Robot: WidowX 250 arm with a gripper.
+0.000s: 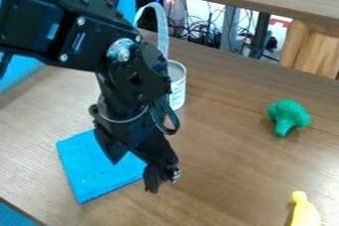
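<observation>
Hangs with spread, empty gripper at the right edge of the blue cloth (flat on the table), left of the broccoli.

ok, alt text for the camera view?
Black robot arm, its end effector hanging by a blue cloth on a wooden table. A white can stands behind the arm; green toy broccoli and a partly cut-off yellow object sit at right.

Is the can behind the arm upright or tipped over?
Upright. The can stands on the wooden table, with its round rim at the top and its labelled side below.
</observation>
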